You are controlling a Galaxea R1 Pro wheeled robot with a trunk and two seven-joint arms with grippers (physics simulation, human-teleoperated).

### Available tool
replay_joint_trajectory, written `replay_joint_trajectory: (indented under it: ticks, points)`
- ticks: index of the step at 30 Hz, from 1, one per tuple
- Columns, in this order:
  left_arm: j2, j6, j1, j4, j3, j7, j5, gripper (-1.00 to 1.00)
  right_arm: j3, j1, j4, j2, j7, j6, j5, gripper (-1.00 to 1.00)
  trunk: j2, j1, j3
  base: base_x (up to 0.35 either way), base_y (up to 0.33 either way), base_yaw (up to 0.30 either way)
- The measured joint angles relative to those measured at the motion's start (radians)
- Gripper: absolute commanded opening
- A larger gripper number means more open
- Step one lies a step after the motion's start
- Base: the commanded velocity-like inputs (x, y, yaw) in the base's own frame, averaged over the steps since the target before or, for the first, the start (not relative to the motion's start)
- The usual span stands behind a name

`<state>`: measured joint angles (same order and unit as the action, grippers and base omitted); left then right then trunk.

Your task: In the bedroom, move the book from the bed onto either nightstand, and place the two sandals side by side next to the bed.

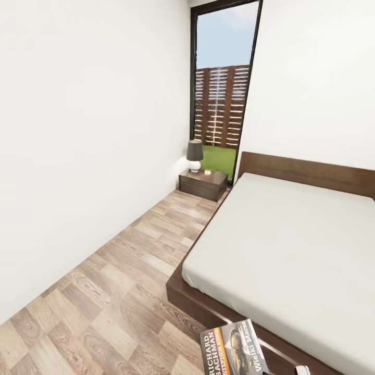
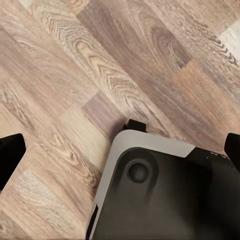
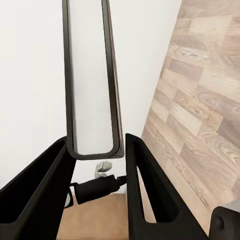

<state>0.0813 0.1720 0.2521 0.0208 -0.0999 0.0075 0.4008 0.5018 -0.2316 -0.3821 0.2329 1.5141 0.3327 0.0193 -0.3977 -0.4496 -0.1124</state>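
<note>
Right gripper (image 3: pixel 97 150) is clamped on the book (image 3: pixel 91 75): seen from the right wrist, the two black fingers (image 3: pixel 35 195) press either side of its lower edge, and the book appears edge-on, a pale strip of pages between dark covers, its top cut off by the frame. Behind it are a white wall and the plank floor (image 3: pixel 200 100); a small white wall fitting with a dark cable sits low between the fingers, hard to identify.

From the left wrist, the left gripper (image 2: pixel 120 150) stands wide apart, with only black tips at either margin, both fingertips (image 2: pixel 10 155) clearly in sight. Between them lies bare floor and a grey-and-black rounded body, partly cut off.

From the head, the book (image 1: pixel 234 349) hangs at the bottom edge, cover up, just beside the bed (image 1: pixel 291 245) corner. The nightstand (image 1: pixel 203 184) stands far off under the window (image 1: pixel 224 78), bearing a lamp (image 1: pixel 195 155) and a tiny white object too small to name.
</note>
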Motion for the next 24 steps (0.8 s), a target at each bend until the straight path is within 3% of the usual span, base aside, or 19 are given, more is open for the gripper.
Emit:
replay_joint_trajectory:
  ticks: [6, 12, 24]
  points:
    - [0.0, 0.001, 0.0, 0.0, 0.0, 0.0, 0.001, 1.0, -0.004, -0.005, -0.001, -0.004, -0.002, 0.001, -0.001, -1.0, 0.0, 0.0, -0.006, -0.097, 0.075, 0.235]
    - [0.0, 0.002, 0.0, 0.0, 0.0, -0.001, 0.001, 1.0, -0.034, -0.008, -0.002, -0.006, -0.001, 0.001, -0.001, -1.0, 0.0, 0.0, -0.011, -0.057, 0.038, 0.206]
    - [0.0, 0.003, 0.0, 0.0, -0.002, -0.001, 0.001, 1.0, -0.047, -0.01, -0.009, -0.02, 0.002, -0.003, 0.001, -1.0, 0.0, 0.0, -0.013, -0.021, 0.006, 0.045]
